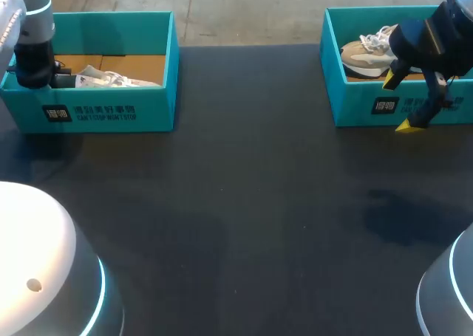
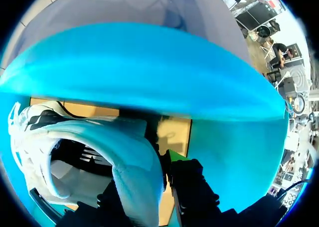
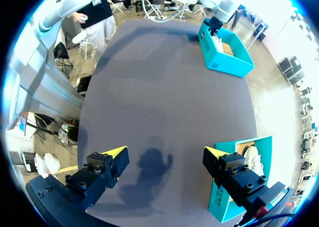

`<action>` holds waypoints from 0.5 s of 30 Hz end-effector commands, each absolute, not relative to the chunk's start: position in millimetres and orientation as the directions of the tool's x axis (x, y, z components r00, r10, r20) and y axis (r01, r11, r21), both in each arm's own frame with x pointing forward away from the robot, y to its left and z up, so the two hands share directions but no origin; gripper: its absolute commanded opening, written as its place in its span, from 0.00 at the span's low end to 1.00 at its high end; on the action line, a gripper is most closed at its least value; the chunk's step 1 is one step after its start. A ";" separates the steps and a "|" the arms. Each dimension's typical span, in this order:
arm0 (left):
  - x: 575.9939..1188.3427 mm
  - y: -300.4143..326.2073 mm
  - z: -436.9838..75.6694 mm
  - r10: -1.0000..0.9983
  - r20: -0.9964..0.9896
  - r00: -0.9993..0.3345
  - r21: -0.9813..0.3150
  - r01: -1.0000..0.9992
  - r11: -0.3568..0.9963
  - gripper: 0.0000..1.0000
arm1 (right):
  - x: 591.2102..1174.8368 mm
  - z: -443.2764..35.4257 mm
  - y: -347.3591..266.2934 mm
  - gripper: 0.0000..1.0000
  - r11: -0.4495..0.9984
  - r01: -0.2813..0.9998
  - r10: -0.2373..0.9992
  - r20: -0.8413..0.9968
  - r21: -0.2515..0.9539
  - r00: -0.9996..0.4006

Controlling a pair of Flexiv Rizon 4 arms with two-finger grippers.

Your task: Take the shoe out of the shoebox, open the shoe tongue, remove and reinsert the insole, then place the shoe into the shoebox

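A white shoe (image 1: 111, 77) lies in the teal shoebox (image 1: 111, 107) at the back left. My left arm (image 1: 33, 48) reaches down into that box at the shoe's heel end. In the left wrist view, my left gripper (image 2: 154, 174) is shut on the shoe's light-blue heel collar (image 2: 129, 157), one finger inside the shoe and the other outside. The shoe's opening and white laces (image 2: 20, 132) stretch away beside it. My right gripper (image 1: 397, 104) hangs open over the front wall of a second teal shoebox (image 1: 355, 107) holding a beige shoe (image 1: 369, 52). Nothing is between its fingers (image 3: 166, 152).
The dark table top (image 1: 244, 203) spreads between the two boxes and toward me. In the right wrist view the right box (image 3: 251, 154) is beside one finger and the left box (image 3: 224, 52) stands at the far side.
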State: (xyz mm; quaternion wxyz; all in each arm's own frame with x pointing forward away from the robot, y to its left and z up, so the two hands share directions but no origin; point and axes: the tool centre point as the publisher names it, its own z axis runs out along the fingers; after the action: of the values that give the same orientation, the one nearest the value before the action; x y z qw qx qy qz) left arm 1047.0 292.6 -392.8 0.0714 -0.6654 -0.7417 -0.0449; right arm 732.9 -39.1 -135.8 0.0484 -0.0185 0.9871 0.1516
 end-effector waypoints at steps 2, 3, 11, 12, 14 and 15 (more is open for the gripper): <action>1048.2 288.5 -395.3 0.982 0.164 -0.094 -0.027 0.995 0.100 0.93 | 734.7 -136.3 -37.9 1.00 0.954 -0.050 -0.021 -0.098 0.295 -0.995; 1048.0 288.3 -393.9 0.982 0.164 -0.093 -0.024 0.995 0.098 1.00 | 734.7 -136.3 -37.9 1.00 0.954 -0.050 -0.021 -0.098 0.295 -0.995; 1043.6 288.8 -373.0 0.985 0.141 -0.096 -0.006 0.995 0.098 1.00 | 734.7 -136.3 -37.9 1.00 0.954 -0.050 -0.021 -0.098 0.295 -0.995; 1043.0 288.5 -370.4 0.986 0.138 -0.094 -0.005 0.995 0.096 1.00 | 734.7 -136.3 -37.9 1.00 0.954 -0.050 -0.021 -0.098 0.295 -0.995; 1042.6 287.7 -364.8 0.987 0.130 -0.093 0.001 0.996 0.094 1.00 | 734.7 -136.3 -37.9 1.00 0.954 -0.050 -0.021 -0.098 0.295 -0.995; 1042.7 287.3 -362.3 0.988 0.127 -0.093 0.003 0.996 0.093 1.00 | 734.7 -136.3 -37.9 1.00 0.954 -0.050 -0.021 -0.098 0.295 -0.995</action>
State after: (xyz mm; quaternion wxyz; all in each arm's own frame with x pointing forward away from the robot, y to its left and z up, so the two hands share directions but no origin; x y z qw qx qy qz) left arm 1050.8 286.2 -371.8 0.0513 -0.6707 -0.7388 -0.0409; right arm 732.9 -39.1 -135.8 0.0484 -0.0186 0.9871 0.1516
